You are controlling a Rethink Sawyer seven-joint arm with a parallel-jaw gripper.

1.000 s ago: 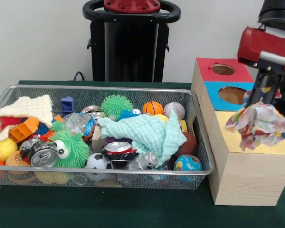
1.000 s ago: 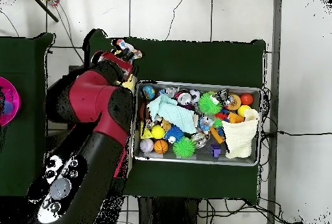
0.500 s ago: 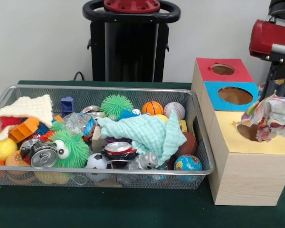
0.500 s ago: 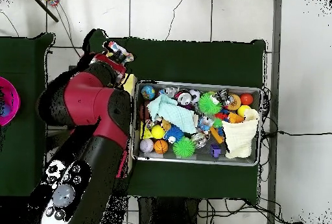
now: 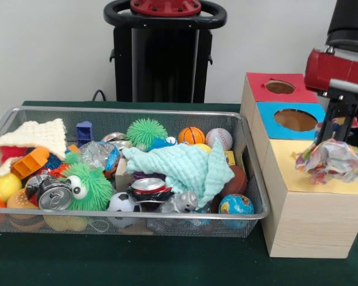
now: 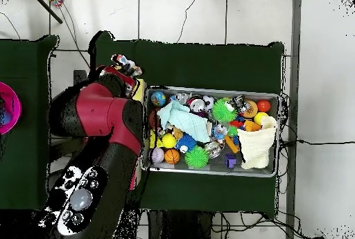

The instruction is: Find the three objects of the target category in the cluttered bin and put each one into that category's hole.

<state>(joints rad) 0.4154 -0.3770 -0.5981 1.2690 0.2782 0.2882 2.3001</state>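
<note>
1 crumpled red-blue-yellow-white cloth is held clamped in the black gripper [image 5: 334,140] just in front of the pale wood box's yellow top [image 5: 289,173], not yet above the hidden hole, not yet dropped; others apparently still to be found in the silver wire-mesh bin [image 5: 131,112].

Robotics lab, pedestal-mounted arm [image 6: 104,132], green-clothed table [image 5: 107,262], cables on tiled floor [image 6: 208,14]

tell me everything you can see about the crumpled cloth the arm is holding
The cloth is a crumpled bunch of thin, soft fabric, printed red, blue, yellow and white. It hangs from the gripper, which is shut on its top, just in front of the yellow top of the pale wood box, hiding the hole. Whether it touches the top is unclear.
</note>
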